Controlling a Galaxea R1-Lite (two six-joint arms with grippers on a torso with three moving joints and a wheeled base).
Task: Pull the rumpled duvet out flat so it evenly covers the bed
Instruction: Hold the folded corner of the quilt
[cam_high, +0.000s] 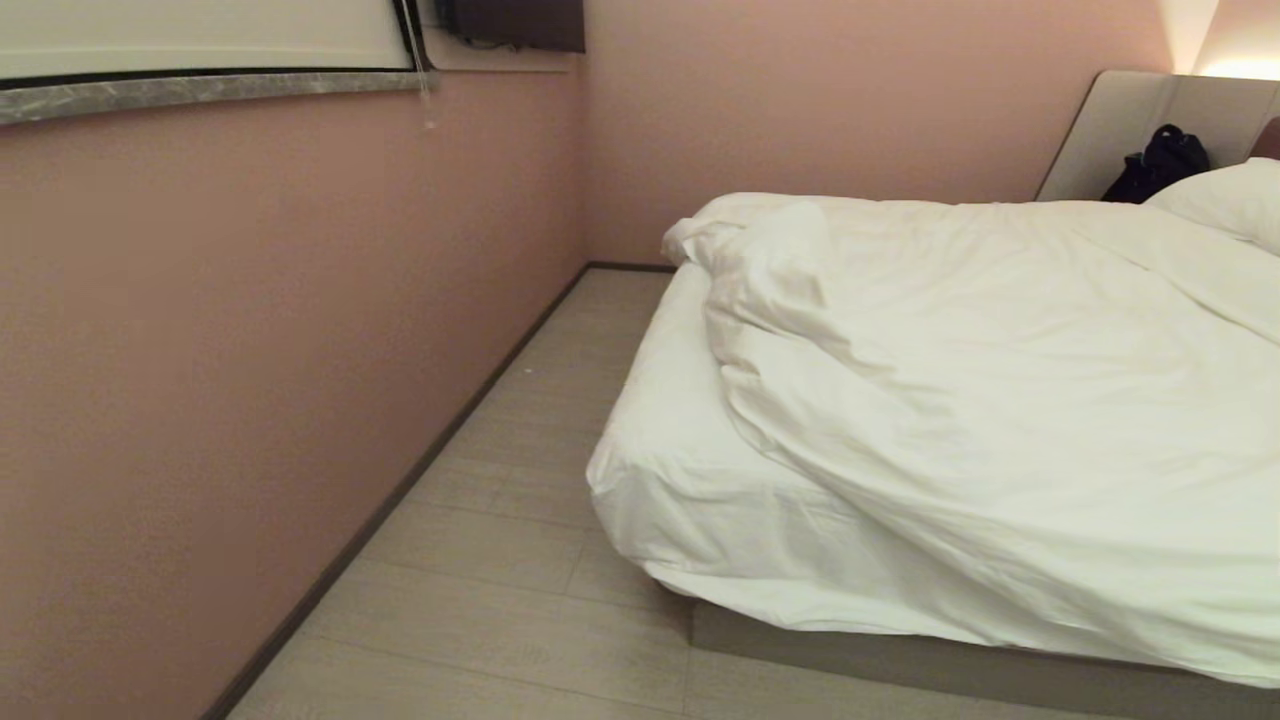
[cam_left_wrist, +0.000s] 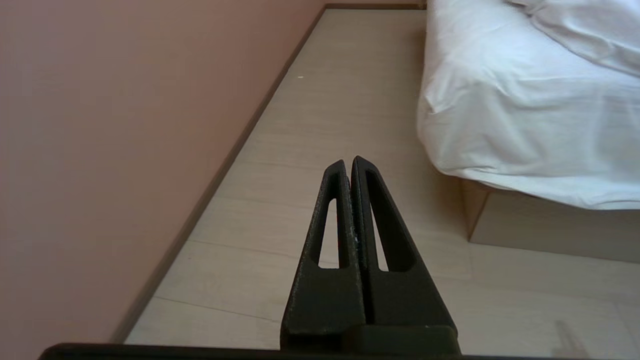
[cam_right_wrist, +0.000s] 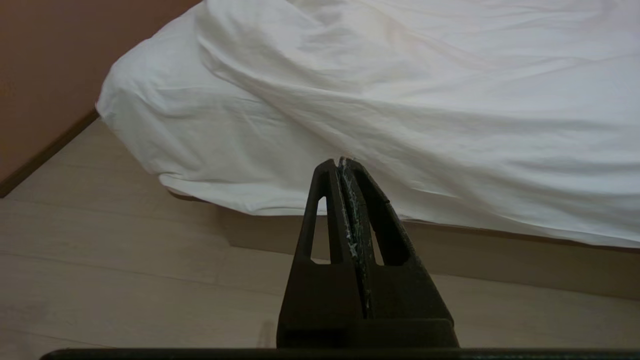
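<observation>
Duvet (cam_high: 980, 400) on the bed (cam_high: 900, 660), seen from the foot corner nearest the wall (cam_high: 250, 350). The duvet lies rumpled and skewed: its near-left portion is drawn back in a bunched fold (cam_high: 760, 260), baring a strip of sheet (cam_high: 670, 440) along the bed's left side and corner, while elsewhere it drapes over the near long side. A pillow (cam_high: 1230, 200) and a dark bag (cam_high: 1155, 165) sit by the headboard (cam_high: 1130, 120).

Handling, as judged: soft, limp and puffy, light per handful but bulky overall; it will likely sag, drag and crease rather than slide as a sheet. A pinch on a thick fold at the bunched left edge or its corner should hold best; a thin pinch of cover fabric alone may slip.

Left gripper (cam_left_wrist: 348, 162) and right gripper (cam_right_wrist: 340, 162): both pressed together, empty, pointing forward and low above the floor (cam_left_wrist: 350, 100), apart from the bed; neither arm shows in the head view.
</observation>
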